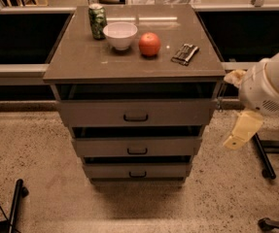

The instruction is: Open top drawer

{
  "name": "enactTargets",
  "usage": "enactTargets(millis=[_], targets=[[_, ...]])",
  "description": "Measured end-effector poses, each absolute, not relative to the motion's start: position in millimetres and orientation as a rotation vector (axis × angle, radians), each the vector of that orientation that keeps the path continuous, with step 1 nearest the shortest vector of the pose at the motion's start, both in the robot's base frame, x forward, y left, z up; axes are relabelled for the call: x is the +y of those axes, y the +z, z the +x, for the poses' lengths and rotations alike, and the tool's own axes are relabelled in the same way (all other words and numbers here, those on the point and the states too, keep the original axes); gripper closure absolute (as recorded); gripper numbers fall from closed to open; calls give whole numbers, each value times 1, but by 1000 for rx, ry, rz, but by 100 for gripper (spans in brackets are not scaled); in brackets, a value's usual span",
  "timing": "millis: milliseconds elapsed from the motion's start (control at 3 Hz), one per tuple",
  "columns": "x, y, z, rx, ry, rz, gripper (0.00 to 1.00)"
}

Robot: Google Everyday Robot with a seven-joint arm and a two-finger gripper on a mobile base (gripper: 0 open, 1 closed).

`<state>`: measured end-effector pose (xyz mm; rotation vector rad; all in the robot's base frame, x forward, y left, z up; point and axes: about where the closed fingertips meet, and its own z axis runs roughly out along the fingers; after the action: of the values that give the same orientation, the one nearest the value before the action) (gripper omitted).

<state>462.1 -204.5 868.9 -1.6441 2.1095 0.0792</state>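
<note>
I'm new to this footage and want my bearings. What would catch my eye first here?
First comes the grey-brown three-drawer cabinet in the middle, its wide top drawer facing the camera. On the cabinet's top, from left to right, sit a green can, a white bowl, an orange and a small dark object. The robot's gripper hangs at the right edge, apart from the top drawer.

3 drawers; 1 can; 1 bowl; 1 orange; 1 hand, far right.
</note>
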Motion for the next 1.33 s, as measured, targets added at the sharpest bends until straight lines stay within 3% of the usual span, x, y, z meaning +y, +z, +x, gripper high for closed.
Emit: enactTargets(millis=[1000, 1333], targets=[[-191, 834, 505, 1901, 253, -1601, 0], [-186, 781, 529, 1876, 298, -1688, 0]])
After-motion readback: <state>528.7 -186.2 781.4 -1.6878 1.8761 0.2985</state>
